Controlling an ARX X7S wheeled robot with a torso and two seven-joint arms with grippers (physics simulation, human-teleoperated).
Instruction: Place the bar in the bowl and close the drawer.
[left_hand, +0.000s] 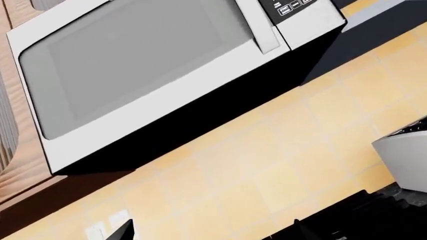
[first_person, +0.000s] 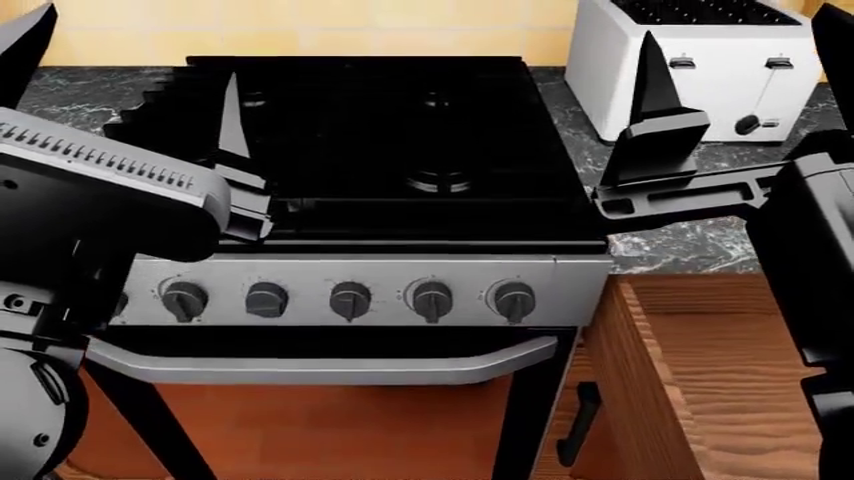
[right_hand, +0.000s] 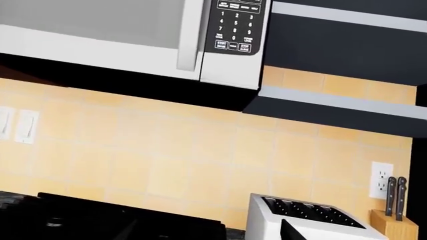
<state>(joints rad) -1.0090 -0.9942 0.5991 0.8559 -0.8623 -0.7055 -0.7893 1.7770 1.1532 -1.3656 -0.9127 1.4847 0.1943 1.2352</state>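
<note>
**Bar and bowl out of sight; open drawer lay under the right arm**

In the head view, both arms were raised over the stove (first_person: 387, 150), with neither the bar nor the bowl visible in any view. The only task item showing was the drawer (first_person: 727, 380), pulled open at the lower right beside the stove's front, its reddish wood wall and floor visible. The part of its inside that showed held nothing I could make out; the right arm hid the rest, and its handle was not in view.

The right end effector (first_person: 727, 160) hung above the dark marble table (first_person: 667, 245) in front of the white toaster (first_person: 694, 60), and the drawer lay below and nearer the robot from it. One finger stood upright in view and the other sat at the frame edge, so the fingers were spread and held nothing. The left end effector (first_person: 127, 140) hovered over the stove's left side, its fingers likewise apart and empty, well away from the drawer.

The right arm looked the nearer one for the drawer. Both wrist views pointed up at the microwave (right_hand: 133, 30) and tiled wall, so the bar's direction and long axis could not be judged.
</note>
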